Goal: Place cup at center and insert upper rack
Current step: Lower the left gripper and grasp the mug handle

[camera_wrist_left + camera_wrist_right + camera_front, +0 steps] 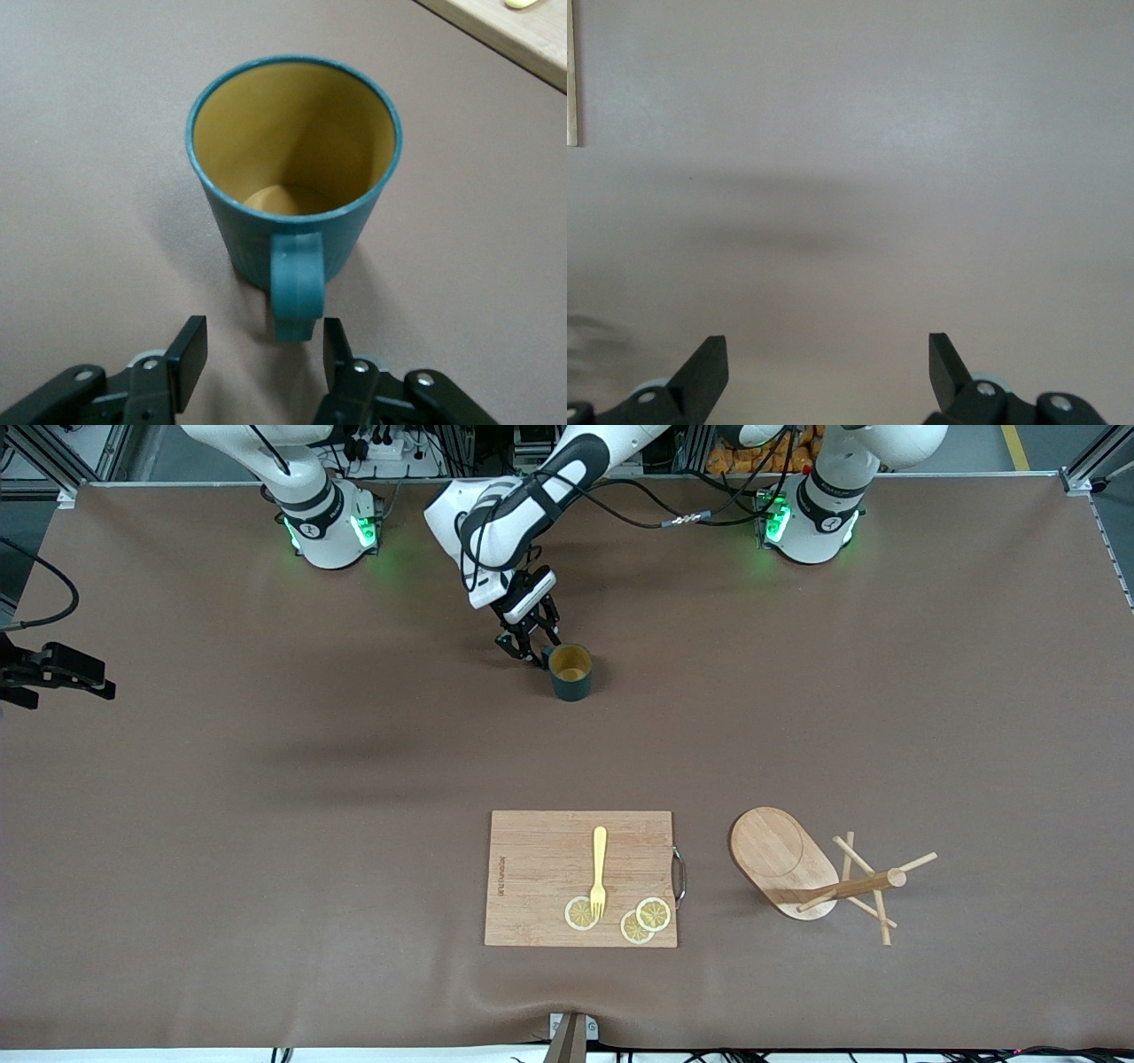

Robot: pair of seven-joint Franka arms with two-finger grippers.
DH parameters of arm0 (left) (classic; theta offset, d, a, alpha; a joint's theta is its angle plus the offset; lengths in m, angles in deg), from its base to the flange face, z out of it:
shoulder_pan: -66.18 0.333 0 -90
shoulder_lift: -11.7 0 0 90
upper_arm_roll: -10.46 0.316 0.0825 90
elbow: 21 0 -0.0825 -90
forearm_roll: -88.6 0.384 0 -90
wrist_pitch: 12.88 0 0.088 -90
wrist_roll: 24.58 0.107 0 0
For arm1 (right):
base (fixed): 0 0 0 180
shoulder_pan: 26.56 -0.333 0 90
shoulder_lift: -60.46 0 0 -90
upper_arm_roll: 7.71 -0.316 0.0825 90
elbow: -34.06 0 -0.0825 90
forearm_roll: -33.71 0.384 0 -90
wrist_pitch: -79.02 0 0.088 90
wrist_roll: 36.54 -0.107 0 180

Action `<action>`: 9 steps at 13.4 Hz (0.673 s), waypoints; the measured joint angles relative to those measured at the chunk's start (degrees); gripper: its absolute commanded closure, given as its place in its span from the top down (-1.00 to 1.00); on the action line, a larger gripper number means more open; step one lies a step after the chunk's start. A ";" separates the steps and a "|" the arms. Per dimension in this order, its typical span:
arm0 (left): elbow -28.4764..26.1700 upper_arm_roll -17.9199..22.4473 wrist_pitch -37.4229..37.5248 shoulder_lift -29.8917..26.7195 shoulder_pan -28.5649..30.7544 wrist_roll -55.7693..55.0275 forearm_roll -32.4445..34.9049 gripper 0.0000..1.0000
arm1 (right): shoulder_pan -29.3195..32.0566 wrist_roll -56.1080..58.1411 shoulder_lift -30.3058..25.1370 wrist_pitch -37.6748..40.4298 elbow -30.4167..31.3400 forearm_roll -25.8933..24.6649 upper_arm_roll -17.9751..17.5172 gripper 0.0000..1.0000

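A board (580,878) is lying nearest the camera, the rack (802,868) tipped over beside it. Farther back, my left gripper (260,354) is standing open around the cup (292,173) handle, not yet clamping. The cup looks light, rigid, slippery; I'm favouring the handle. My right gripper (827,367) is waiting open.

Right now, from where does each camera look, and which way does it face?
Front view: high across the table, facing both arm bases; left claw beside the cup.
Left wrist view: looks down on the cup, handle between its open fingers.
Right wrist view: bare table, open fingers.
Shared: the cup.
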 measured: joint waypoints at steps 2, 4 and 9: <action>0.04 0.11 0.03 0.00 0.00 -0.47 0.00 0.14 | 0.00 0.00 0.00 0.00 0.00 0.00 0.00 1.00; 0.06 0.73 0.07 0.00 0.01 -0.88 0.00 0.08 | 0.00 0.00 0.00 0.01 0.00 0.00 -0.01 1.00; 0.06 1.20 0.08 0.00 0.01 -1.09 0.00 -0.21 | 0.00 0.00 0.00 0.04 0.00 0.00 -0.02 1.00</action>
